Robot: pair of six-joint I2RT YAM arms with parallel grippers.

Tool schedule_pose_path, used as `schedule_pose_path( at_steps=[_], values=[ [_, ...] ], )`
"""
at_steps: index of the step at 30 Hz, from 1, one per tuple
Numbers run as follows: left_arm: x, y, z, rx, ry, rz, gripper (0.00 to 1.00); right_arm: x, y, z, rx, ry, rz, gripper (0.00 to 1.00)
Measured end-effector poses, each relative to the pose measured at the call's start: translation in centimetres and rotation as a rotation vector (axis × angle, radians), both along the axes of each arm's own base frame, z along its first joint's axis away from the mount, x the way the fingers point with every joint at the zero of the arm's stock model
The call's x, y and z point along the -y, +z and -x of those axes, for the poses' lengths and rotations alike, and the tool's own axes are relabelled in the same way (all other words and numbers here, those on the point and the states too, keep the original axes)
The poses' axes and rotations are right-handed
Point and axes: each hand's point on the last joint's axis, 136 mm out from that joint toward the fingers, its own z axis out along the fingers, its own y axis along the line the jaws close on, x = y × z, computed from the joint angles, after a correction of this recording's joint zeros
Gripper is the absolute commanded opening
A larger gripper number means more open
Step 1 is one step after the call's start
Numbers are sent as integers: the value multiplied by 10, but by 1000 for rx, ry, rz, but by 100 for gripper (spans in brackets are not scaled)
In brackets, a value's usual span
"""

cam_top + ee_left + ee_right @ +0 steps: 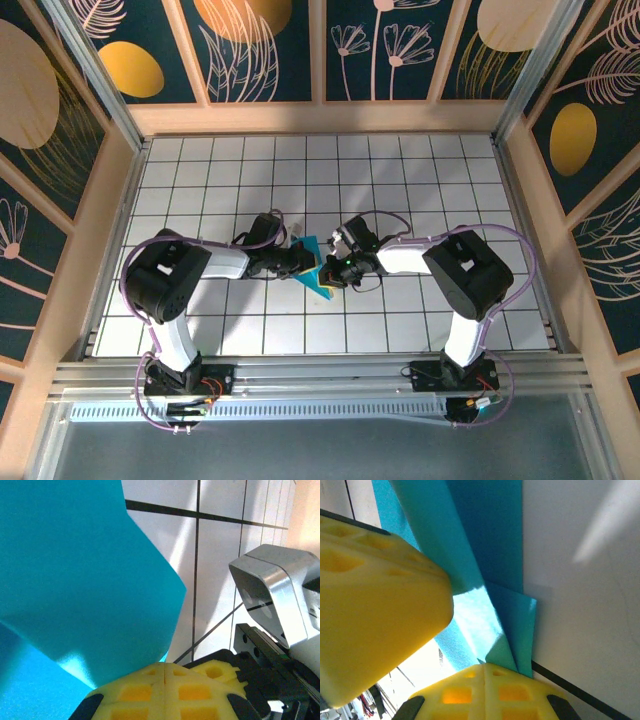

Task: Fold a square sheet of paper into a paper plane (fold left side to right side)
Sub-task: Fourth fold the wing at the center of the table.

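The cyan-blue sheet of paper [322,288], folded into a smaller creased shape, lies at the table's middle between both arms. My left gripper [303,263] reaches it from the left and my right gripper [335,270] from the right, tips nearly touching. In the left wrist view a large raised flap of the paper [85,580] runs down into my shut yellow pads [135,692]. In the right wrist view several folded layers of the paper [490,540] converge into the right gripper's shut pads [520,692], with the left gripper's pad [375,610] close beside them.
White tiled floor [450,180] spreads around the paper, bounded by wooden walls [320,118] at the back and sides. An aluminium rail [320,375] carrying the arm bases runs along the near edge. The right arm's grey wrist housing [270,600] sits close to my left fingers.
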Motion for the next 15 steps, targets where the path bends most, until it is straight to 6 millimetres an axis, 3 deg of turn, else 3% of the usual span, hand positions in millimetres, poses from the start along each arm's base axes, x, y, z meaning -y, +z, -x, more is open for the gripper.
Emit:
schedule_pose_path(
  at_steps=[15],
  values=[
    [-5,-15,-3,-28,26,-52,2,0,0,0,5,5,17,0]
  ],
)
